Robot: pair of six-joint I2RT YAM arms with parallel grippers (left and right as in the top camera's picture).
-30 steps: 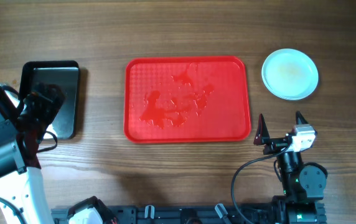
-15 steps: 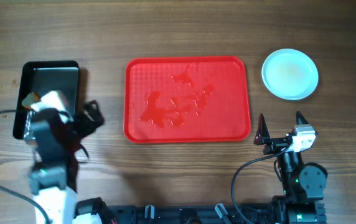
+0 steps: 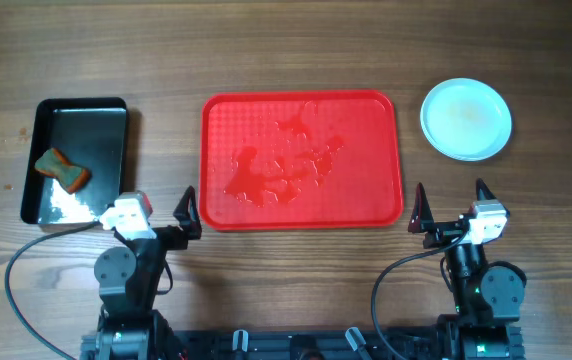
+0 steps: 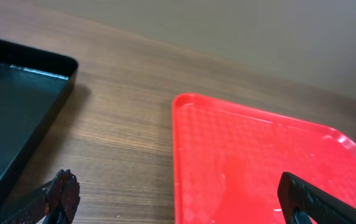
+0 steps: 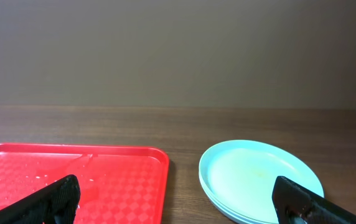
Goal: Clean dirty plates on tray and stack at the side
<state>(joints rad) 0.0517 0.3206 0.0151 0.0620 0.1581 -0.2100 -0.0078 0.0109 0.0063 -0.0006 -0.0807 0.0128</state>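
The red tray lies mid-table with wet smears and no plates on it; it also shows in the left wrist view and the right wrist view. The pale mint plates sit stacked on the table right of the tray, seen also in the right wrist view. My left gripper is open and empty near the tray's front left corner; in the left wrist view it spans the tray's left rim. My right gripper is open and empty in front of the plates and also shows in the right wrist view.
A glossy black tray stands at the left, holding an orange-green sponge and some water; its corner also shows in the left wrist view. Bare wood table surrounds the trays.
My left arm has drawn back from over the black tray to the front edge near the red tray's corner. The sponge now lies uncovered in the black tray. The right arm has not moved.
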